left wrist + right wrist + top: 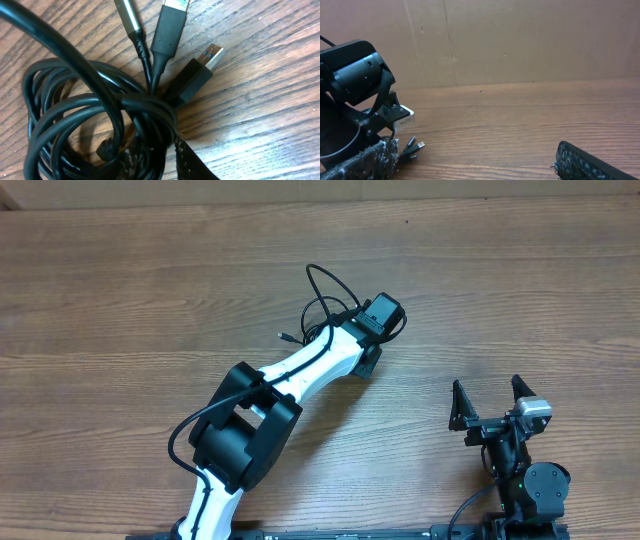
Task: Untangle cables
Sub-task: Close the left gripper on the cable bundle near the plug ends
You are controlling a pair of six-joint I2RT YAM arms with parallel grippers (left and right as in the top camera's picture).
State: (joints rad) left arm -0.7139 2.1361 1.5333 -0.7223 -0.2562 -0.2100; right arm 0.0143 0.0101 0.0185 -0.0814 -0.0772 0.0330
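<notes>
A wood-grain counter is stretching across the whole view, and a plain tan board wall is standing upright along the counter's far edge.

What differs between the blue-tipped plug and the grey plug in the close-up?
The blue-tipped plug has a boxy black body; the grey plug has a slim, rounded grey sleeve. The blue-tipped plug's metal end shows fully; the grey plug's tip is cut off at the top edge. The blue-tipped plug slants right, the grey plug leans left. Both run on black cords into one coil on the table.
</notes>
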